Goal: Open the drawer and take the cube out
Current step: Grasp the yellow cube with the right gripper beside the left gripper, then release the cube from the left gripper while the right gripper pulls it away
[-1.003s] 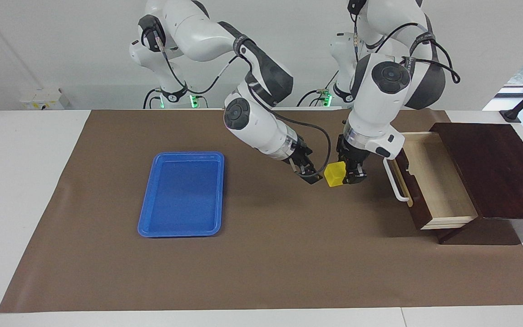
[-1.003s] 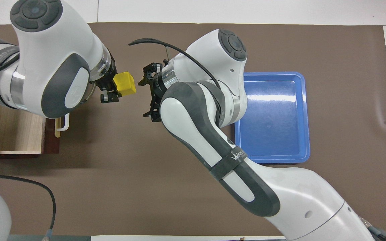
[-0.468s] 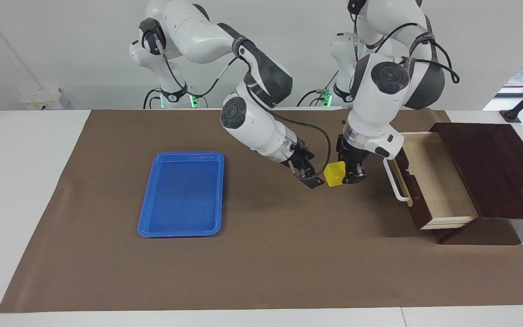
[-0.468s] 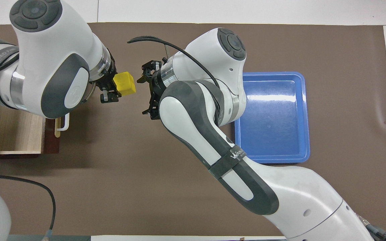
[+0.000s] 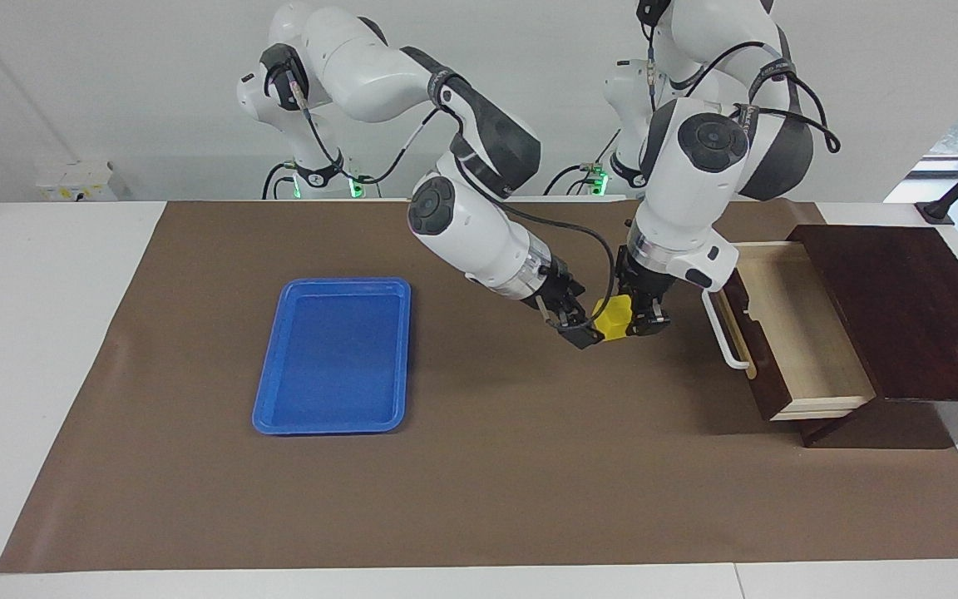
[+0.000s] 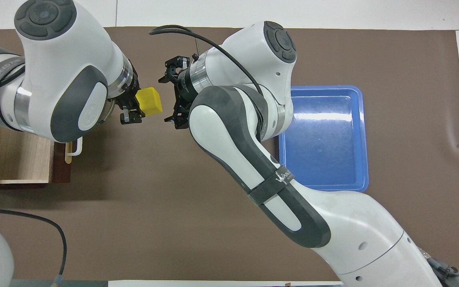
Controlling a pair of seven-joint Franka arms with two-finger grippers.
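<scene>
cube (image 5: 614,317): up in the air over the brown mat, out of the open drawer (image 5: 787,333) | left gripper (image 5: 644,320): pinching the cube | right gripper (image 5: 580,327): fingers spread wide, right beside the cube on its blue tray (image 5: 333,356) side | both grippers right at it

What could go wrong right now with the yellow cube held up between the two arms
The left gripper holds the cube in the air over the mat, and the open right gripper is closing in on it. A mistimed release could drop the cube. The two grippers sit very close, so they could bump. The drawer hangs open beside the left arm, which might catch its handle.
</scene>
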